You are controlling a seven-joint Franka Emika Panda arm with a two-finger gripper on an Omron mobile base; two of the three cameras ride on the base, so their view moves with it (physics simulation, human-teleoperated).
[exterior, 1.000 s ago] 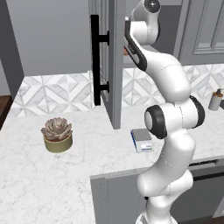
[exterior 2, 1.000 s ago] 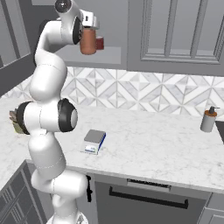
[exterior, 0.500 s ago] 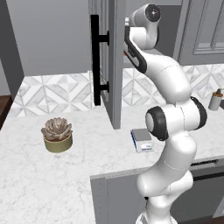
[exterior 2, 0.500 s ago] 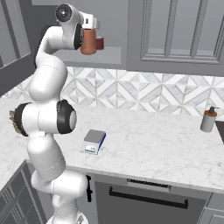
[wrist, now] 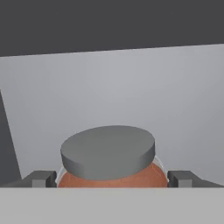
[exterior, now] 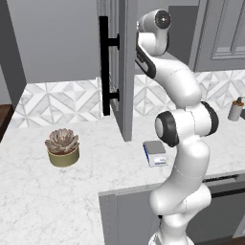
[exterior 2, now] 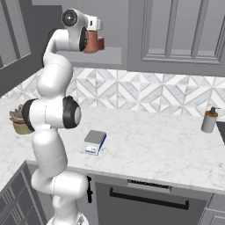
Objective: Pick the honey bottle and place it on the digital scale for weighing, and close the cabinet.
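Observation:
My gripper point(exterior 2: 93, 40) is up at the open grey wall cabinet, shut on the honey bottle point(exterior 2: 91, 45), an orange-brown jar. In the hand view its grey round lid point(wrist: 107, 151) fills the foreground, and both fingertips point(wrist: 42, 178) flank the orange body point(wrist: 113, 178). A small dark red jar point(exterior 2: 101, 43) stands right beside it on the cabinet shelf point(exterior 2: 110, 55). The cabinet door point(exterior: 122, 72) stands wide open, its black bar handle point(exterior: 104, 67) facing me. The digital scale point(exterior: 154, 152) point(exterior 2: 95, 141) lies bare on the marble counter below.
A potted succulent point(exterior: 62, 144) point(exterior 2: 16, 118) sits at the counter's left. A soap dispenser point(exterior: 235, 109) point(exterior 2: 209, 119) stands far right by the tiled wall. The open door's edge hangs close to the arm's upper links.
The arm's top joint has sunk a little and the bottle has edged slightly inward over the shelf. The scale and door have not moved.

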